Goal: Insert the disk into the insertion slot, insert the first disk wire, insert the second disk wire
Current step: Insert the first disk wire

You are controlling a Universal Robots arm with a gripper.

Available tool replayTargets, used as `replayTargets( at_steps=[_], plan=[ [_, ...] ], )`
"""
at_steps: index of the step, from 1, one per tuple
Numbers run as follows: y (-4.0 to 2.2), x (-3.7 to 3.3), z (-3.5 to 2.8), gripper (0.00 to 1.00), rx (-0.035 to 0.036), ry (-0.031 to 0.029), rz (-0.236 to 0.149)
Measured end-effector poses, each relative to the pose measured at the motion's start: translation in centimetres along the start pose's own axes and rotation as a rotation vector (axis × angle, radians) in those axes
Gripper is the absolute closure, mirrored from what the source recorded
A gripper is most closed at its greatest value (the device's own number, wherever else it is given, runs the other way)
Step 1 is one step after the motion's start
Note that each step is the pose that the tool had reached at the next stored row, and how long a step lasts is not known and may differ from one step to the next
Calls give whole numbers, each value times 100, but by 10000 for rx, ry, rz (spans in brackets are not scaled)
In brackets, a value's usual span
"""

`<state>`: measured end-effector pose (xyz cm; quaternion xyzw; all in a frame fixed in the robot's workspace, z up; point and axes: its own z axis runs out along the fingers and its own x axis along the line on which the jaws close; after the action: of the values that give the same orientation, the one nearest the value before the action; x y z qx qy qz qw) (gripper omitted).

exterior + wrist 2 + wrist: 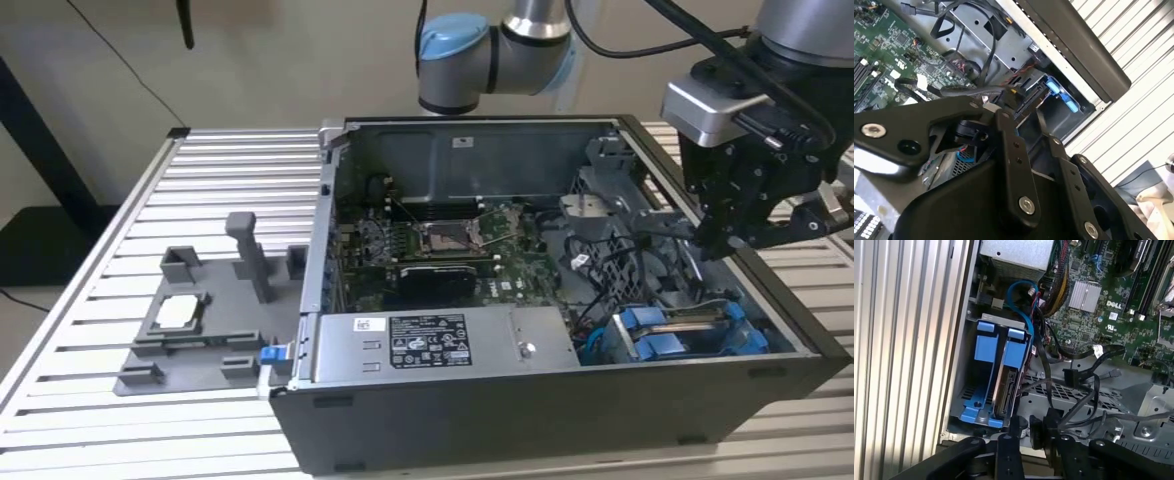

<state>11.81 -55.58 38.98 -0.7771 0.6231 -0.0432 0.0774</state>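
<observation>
1 black gripper (725, 240) hangs over the open computer case (534, 425) at the exterior view's right, above the insertion slot (617, 338) in the case's near corner, beside the grey power supply box (441, 345). The disk (691, 322) stands on edge inside that slot, in its blue carrier. In the second wrist view the gripper (1004, 102) is closing on a black wire (961, 91) close to the motherboard (894, 45), with a blue fitting (1059, 95) of the slot just beyond the fingertips. In the first wrist view the gripper (1034, 429) is closing on the black wire (1079, 410), which trails across grey sheet metal near the insertion slot (999, 319). The disk (1006, 389) is seated there between 2 blue carrier rails, and a blue cable (1021, 297) curves over the cage toward the motherboard (1104, 305).
</observation>
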Motion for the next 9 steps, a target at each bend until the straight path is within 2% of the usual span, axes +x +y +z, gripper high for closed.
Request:
replayTargets(
  at_steps=[1,3,9],
  plan=[
    [0,0,2,68,5,-1,0],
    [0,-1,1,80,6,1,-1],
    [0,-2,2,81,6,1,0]
  ],
)
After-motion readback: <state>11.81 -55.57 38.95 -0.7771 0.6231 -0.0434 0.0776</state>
